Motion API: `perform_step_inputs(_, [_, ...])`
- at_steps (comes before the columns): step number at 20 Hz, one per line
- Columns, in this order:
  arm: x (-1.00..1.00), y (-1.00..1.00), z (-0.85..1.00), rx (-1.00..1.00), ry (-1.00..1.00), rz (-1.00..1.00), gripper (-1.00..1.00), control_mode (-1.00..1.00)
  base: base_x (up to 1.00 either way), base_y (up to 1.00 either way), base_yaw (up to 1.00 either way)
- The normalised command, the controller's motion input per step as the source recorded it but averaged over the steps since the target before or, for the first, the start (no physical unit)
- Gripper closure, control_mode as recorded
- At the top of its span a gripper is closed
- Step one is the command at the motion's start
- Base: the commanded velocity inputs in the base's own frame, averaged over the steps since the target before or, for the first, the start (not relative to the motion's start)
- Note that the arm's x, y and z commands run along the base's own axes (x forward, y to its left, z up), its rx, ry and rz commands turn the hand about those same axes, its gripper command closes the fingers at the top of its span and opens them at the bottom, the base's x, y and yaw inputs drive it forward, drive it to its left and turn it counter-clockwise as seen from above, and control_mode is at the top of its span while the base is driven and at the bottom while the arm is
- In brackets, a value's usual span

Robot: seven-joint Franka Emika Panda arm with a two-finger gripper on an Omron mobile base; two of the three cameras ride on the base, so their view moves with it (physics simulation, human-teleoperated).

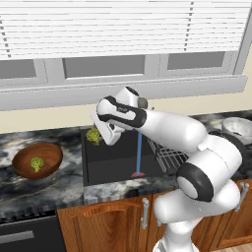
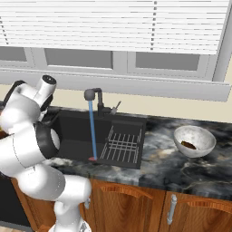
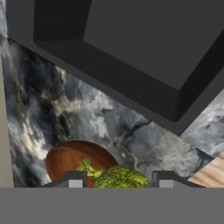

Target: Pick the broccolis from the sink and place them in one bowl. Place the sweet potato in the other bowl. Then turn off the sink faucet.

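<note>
My gripper (image 1: 100, 134) is shut on a yellow-green broccoli (image 1: 93, 135), held above the left rim of the black sink (image 1: 113, 165). In the hand view the broccoli (image 3: 124, 176) sits between my gripper's (image 3: 118, 181) two dark tips, with the reddish-brown wooden bowl (image 3: 63, 159) below and to the left. That bowl (image 1: 19, 162) stands on the counter left of the sink with another broccoli (image 1: 37, 163) inside. The sweet potato (image 2: 188, 145) lies in the pale speckled bowl (image 2: 195, 131) right of the sink. A blue stream (image 2: 93, 131) runs from the faucet (image 2: 93, 95).
A grey wire rack (image 2: 122, 145) spans the sink's right side. The faucet's thin lever (image 2: 117, 106) points right. Dark marbled counter (image 2: 172, 170) surrounds the sink, wooden cabinet doors (image 1: 113, 224) sit below, and a window with blinds is behind.
</note>
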Motion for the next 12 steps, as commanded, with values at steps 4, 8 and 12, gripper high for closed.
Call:
perform_step_inputs(4, [0.0,0.45,0.0,0.0,0.11,0.0,1.0,-1.0,0.0,0.0,0.0])
perform_step_inputs(8, [0.0,0.46,0.0,0.0,0.12,0.0,1.0,-1.0,0.0,0.0,0.0])
perform_step_inputs(12, [0.05,0.48,0.0,0.0,0.13,0.0,1.0,-1.0,0.0,0.0,0.0])
